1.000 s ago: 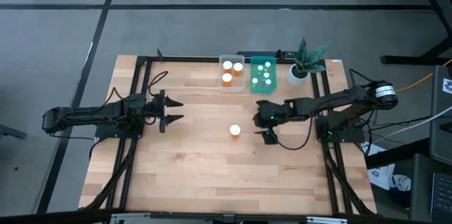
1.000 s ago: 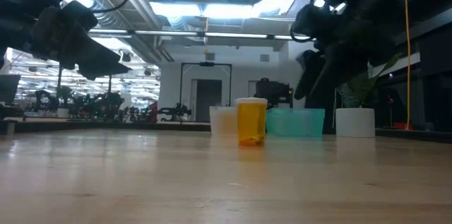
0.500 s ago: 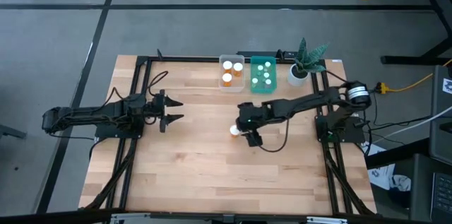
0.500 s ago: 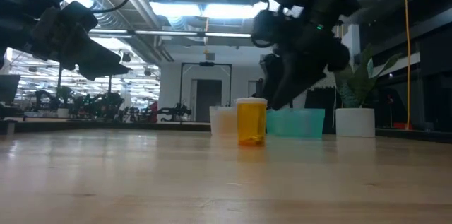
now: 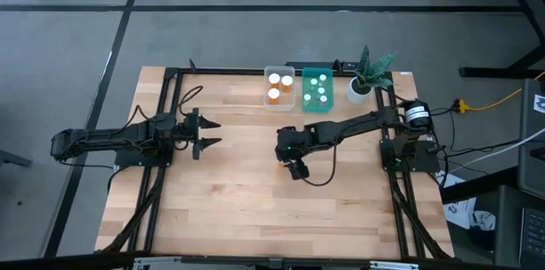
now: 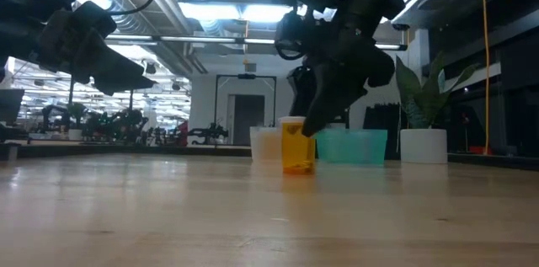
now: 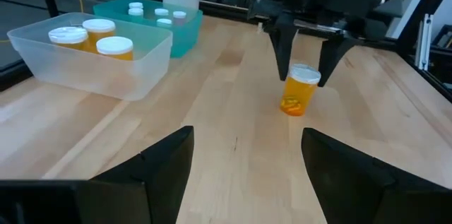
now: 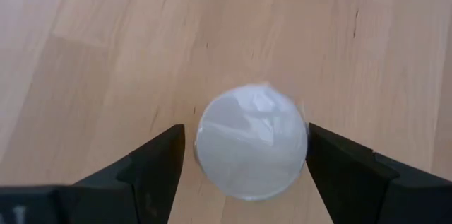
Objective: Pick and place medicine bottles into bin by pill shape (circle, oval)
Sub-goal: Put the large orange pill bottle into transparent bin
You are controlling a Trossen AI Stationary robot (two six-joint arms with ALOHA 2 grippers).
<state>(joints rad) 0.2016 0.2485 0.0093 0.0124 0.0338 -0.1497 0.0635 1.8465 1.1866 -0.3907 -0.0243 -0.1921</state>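
One orange medicine bottle (image 7: pixel 298 94) with a white cap (image 8: pixel 251 143) stands upright on its base at the table's middle; it also shows in the low view (image 6: pixel 295 154). My right gripper (image 5: pixel 286 157) is right above it, pointing down and open. Its fingers (image 8: pixel 159 164) stand on either side of the cap, and I see no touch. The clear bin (image 5: pixel 278 88) holds three orange bottles. The teal-green bin (image 5: pixel 318 90) holds several small bottles. My left gripper (image 5: pixel 213 134) waits open over the table's left half.
A white pot with a green plant (image 5: pixel 361 88) stands at the far edge, right of the teal-green bin. The two bins sit side by side at the far middle. Bare wooden table (image 5: pixel 238 202) stretches between the arms and toward the near edge.
My right gripper has moved toward the table's left edge and come down over the orange bottle, so its open fingers now stand on either side of the cap. The bottle has stayed in place.
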